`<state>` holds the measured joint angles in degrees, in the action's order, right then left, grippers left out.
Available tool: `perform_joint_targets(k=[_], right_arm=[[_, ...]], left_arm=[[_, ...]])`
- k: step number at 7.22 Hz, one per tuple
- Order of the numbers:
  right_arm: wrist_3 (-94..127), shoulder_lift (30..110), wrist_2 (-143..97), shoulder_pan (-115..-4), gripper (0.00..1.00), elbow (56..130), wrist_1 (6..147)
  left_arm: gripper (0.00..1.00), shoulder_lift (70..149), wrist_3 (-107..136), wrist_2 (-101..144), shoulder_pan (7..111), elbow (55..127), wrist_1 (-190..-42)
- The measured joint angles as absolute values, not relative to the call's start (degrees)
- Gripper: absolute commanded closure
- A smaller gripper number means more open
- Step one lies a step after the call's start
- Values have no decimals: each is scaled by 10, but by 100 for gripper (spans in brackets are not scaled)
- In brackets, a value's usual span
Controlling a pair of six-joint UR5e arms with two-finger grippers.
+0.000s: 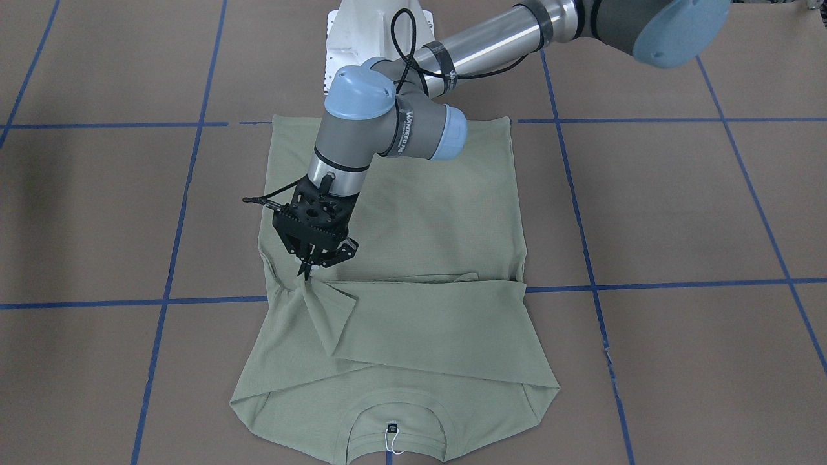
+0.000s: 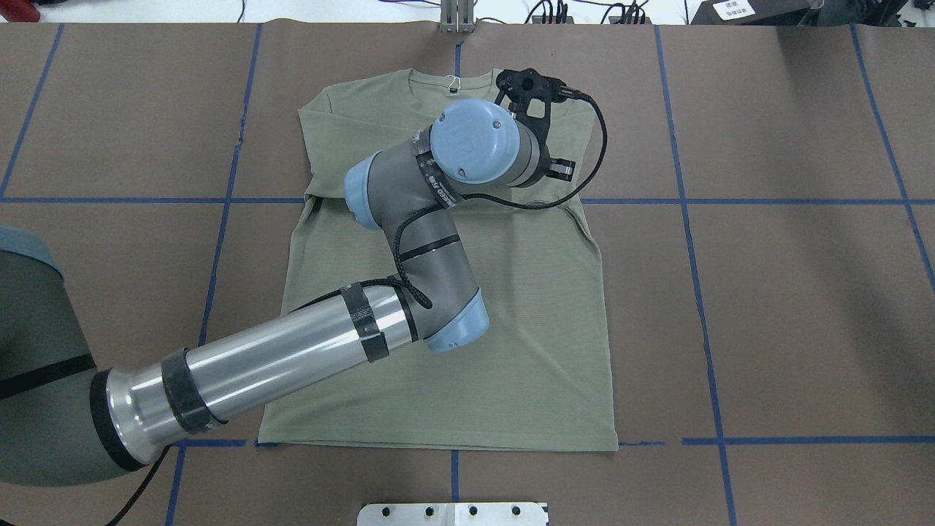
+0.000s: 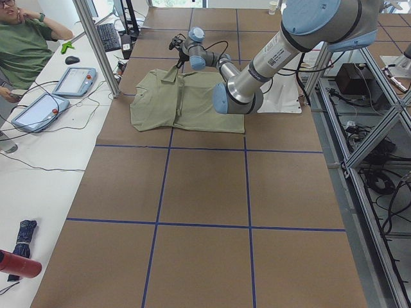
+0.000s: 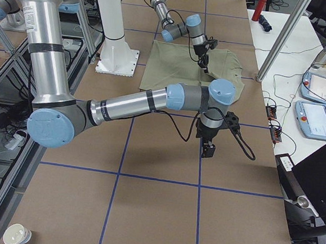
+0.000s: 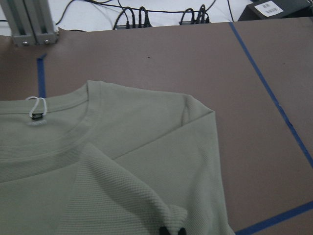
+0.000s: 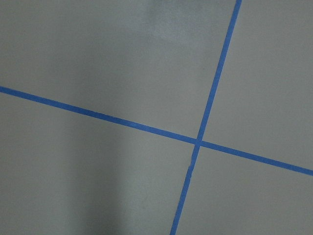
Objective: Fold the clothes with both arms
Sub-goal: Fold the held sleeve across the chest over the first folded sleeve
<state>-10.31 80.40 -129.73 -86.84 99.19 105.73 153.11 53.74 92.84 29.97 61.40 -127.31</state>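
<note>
Shirt lies flat mid-frame on the worktop; soft, limp knit (it will sag), best pinched at edges. Left tool clamps a fold of it; right tool: cannot tell.

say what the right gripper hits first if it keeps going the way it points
The right gripper points down; it would likely meet the bare brown table, near a blue tape crossing. Nothing shows between; the shirt lies farther off.
</note>
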Motion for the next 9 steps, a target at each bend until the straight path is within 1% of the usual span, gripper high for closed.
perform_joint_targets(k=[1, 4, 7, 9], right_arm=[[-102, 805, -1297, -869, 0, 992, 1057], [-101, 803, -1297, -869, 0, 996, 1057], [-83, 796, -1298, -855, 0, 996, 1010], [3, 790, -1299, -814, 0, 1006, 969]], left_arm=[[1, 1533, 534, 927, 288, 614, -1282], [0, 1528, 532, 933, 279, 626, -1298], [0, 1515, 463, 977, 310, 690, -1174], [0, 1485, 393, 1017, 360, 735, -1113]])
